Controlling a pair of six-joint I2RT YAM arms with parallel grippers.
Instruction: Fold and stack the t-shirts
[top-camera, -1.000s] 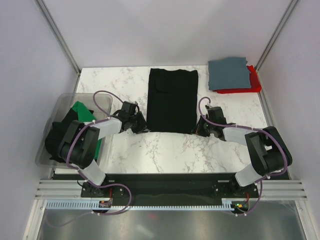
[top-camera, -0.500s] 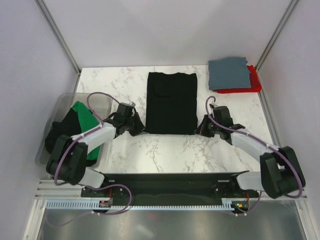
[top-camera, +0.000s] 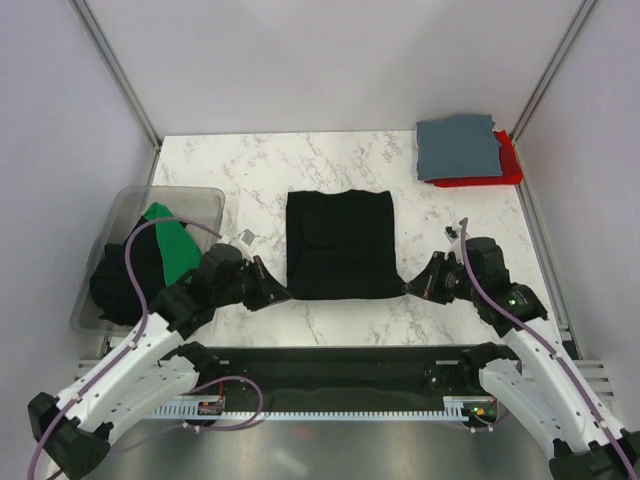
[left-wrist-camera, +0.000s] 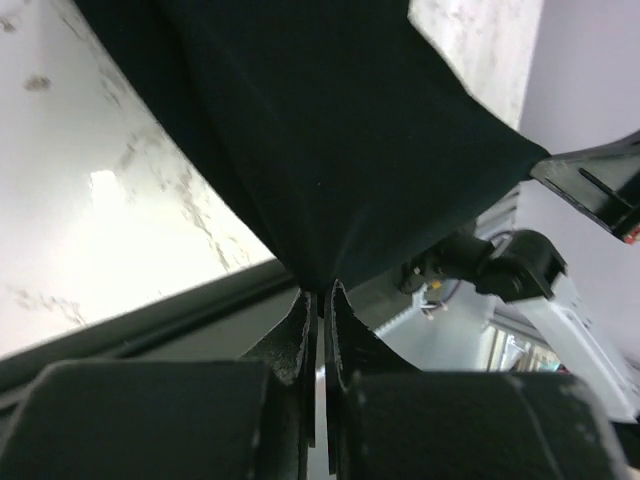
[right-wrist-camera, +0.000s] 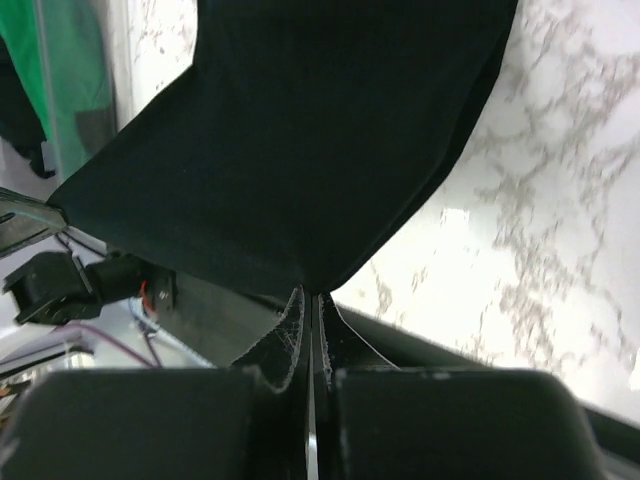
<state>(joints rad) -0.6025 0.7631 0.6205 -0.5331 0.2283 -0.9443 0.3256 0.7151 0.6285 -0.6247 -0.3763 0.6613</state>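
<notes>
A black t-shirt (top-camera: 341, 243), folded to a long panel, lies on the marble table and is stretched between my grippers at its near edge. My left gripper (top-camera: 278, 294) is shut on its near left corner, seen in the left wrist view (left-wrist-camera: 318, 292). My right gripper (top-camera: 412, 289) is shut on its near right corner, seen in the right wrist view (right-wrist-camera: 312, 293). Both corners are lifted off the table. A folded slate grey-blue t-shirt (top-camera: 458, 146) lies on a red one (top-camera: 507, 170) at the far right. A green t-shirt (top-camera: 172, 250) and another black one (top-camera: 112, 285) sit in the bin.
A clear plastic bin (top-camera: 185, 200) stands at the left edge of the table. The black base rail (top-camera: 330, 360) runs along the near edge. Grey walls with metal posts enclose the table on three sides.
Both grippers have pulled the shirt's near edge toward the table front and lifted it. The shirt now looks shorter and has slid nearer. Both arms have drawn back and risen.
</notes>
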